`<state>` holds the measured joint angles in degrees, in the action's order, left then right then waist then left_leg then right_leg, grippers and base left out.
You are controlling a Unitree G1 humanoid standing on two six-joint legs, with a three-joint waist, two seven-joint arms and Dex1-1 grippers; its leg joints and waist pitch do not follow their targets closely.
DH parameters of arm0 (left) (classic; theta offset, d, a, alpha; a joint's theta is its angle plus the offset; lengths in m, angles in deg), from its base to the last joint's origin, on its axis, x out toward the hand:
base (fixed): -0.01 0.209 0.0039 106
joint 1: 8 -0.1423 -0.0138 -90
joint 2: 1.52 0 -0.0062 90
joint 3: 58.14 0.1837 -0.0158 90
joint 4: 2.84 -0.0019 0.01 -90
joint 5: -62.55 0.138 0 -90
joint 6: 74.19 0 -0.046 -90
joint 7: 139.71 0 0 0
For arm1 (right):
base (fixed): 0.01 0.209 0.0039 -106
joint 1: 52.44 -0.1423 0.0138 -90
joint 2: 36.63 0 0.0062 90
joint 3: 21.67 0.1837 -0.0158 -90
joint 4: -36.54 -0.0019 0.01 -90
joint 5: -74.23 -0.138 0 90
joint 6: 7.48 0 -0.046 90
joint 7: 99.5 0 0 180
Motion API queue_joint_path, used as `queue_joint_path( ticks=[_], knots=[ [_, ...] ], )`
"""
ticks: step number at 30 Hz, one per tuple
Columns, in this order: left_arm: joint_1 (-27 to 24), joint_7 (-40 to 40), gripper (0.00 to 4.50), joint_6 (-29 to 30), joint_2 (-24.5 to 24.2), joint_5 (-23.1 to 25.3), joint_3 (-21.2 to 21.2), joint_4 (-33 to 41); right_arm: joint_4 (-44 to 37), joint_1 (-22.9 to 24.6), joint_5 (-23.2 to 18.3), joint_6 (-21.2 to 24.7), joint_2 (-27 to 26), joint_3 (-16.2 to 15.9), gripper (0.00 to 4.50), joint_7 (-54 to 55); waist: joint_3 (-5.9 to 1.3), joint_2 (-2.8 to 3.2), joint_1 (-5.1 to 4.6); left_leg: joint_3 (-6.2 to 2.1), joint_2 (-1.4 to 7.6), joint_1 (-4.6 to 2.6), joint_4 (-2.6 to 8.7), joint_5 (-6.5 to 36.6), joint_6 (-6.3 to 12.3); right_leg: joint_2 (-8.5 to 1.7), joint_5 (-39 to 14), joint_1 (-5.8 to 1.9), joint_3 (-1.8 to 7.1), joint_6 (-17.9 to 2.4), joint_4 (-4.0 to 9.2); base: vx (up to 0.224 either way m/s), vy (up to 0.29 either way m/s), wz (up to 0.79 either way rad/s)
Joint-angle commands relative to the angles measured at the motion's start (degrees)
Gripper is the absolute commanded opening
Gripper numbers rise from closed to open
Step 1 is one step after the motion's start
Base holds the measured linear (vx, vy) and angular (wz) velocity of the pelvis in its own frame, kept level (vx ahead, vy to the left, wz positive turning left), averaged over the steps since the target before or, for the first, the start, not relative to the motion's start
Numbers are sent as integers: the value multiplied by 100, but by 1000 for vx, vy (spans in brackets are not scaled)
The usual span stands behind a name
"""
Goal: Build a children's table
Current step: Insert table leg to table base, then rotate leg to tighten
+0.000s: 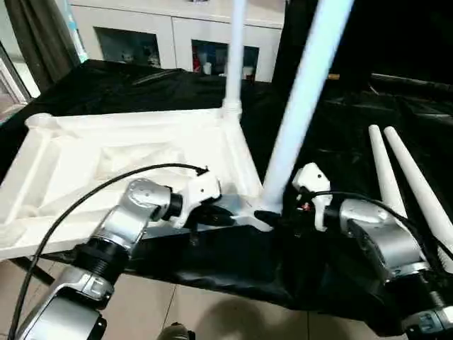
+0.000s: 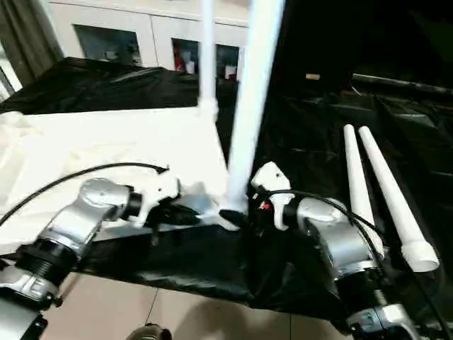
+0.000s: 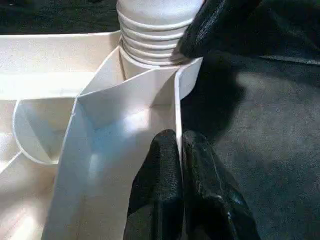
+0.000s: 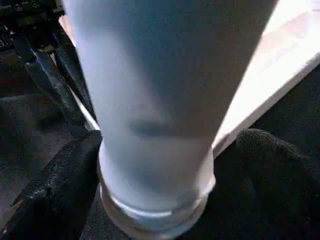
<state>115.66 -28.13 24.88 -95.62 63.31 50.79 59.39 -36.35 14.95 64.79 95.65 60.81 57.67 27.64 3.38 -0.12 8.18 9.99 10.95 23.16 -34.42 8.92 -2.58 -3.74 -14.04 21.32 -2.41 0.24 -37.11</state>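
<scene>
- Head views: the white plastic table top [image 1: 106, 170] lies upside down on a black-draped work table [image 1: 340, 127], its ribbed underside facing up. One smooth tapered leg [image 1: 233, 57] stands upright in the far corner socket. A second leg [image 1: 301, 99] rises, leaning, from the near corner, its base at the socket. Two more legs [image 2: 375, 184] lie side by side on the black cloth to the right, well apart from the top.
- The left gripper [image 1: 223, 216] reaches to the top's near edge; the right gripper [image 1: 272, 216] sits at the base of the leaning leg.
- Left wrist view: the two black, slightly textured fingers [image 3: 165, 185] are pinched shut on the thin white rim of the top, beside the ridged threaded end of the leg in its round socket.
- Right wrist view: the black fingers [image 4: 55, 185] stand on either side of the leg's round base; whether they press on it I cannot tell.
- White cabinets [image 1: 156, 35] with glass doors stand behind.
</scene>
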Motion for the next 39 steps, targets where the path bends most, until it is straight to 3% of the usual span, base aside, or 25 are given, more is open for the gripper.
queue_joint_path(
  ticks=[1, 15, 19, 23, 24, 25, 27, 31, 36, 39],
  knots=[
    [85, -106, 0, -124, 87, -150, -15, 269, 76, -88, -58, -38, -2, 17, 431, -64, -429, -49, -37, -61, 250, -186, 374, 782, 221, -462, 258, -188, 221, -1378, 403, 0, 0, 0],
    [26, -82, 0, -69, 24, -147, -14, 279, 286, -42, -84, -142, -127, 49, 312, -140, -430, -52, -40, -58, 248, -184, 369, 729, 277, -458, 310, -179, 215, -1411, 397, 0, 0, 0],
    [13, 103, 0, 85, 125, -193, -112, 204, 534, -24, -190, -62, -433, 321, 283, 352, -425, -42, -60, -61, 252, -189, 384, 818, 209, -460, 158, -168, 214, -1422, 406, 0, 0, 0],
    [148, 786, 0, 254, 380, -23, -214, -208, 915, -55, -167, 1, -840, 575, 276, 1194, -415, -22, -105, -56, 249, -203, 407, 901, 94, -452, 69, -148, 220, -1412, 426, 0, 0, 0],
    [288, 1398, 0, 356, 644, 129, -276, -589, 1191, -67, -115, 74, -1225, 729, 276, 1943, -406, -24, -107, -68, 251, -204, 421, 949, 53, -461, -1, -152, 218, -1410, 435, 0, 0, 0],
    [366, 1706, 0, 475, 810, 173, -312, -759, 1301, -88, -40, 47, -1416, 741, 276, 2302, -387, -17, -147, -63, 241, -241, 447, 1249, -112, -471, -434, -120, 220, -1404, 481, 0, 0, 0],
    [458, 2075, 0, 600, 1003, 237, -339, -949, 1459, -145, 102, -27, -1629, 743, 276, 2794, -385, -22, -170, -85, 246, -240, 474, 1393, -221, -489, -715, -139, 226, -1304, 511, 0, 0, 0],
    [571, 2606, 0, 766, 1405, 340, -294, -1145, 1877, -394, 255, -86, -2112, 798, 276, 3660, -366, -36, -221, -94, 224, -244, 509, 1632, -245, -498, -1099, -150, 238, -1128, 576, 0, 0, 0],
    [598, 2660, 0, 585, 1488, 478, -200, -1205, 2111, -607, 282, -382, -2362, 809, 276, 3628, -359, -59, -238, -97, 227, -267, 524, 1826, -227, -507, -1382, -121, 249, -959, 630, 0, 0, 0],
    [598, 2566, 0, 485, 1400, 465, -225, -1187, 2049, -633, 202, -479, -2334, 867, 345, 3437, -366, -73, -236, -99, 230, -245, 534, 1747, -156, -503, -1241, -128, 247, -937, 619, 0, 0, 0]
  ],
)
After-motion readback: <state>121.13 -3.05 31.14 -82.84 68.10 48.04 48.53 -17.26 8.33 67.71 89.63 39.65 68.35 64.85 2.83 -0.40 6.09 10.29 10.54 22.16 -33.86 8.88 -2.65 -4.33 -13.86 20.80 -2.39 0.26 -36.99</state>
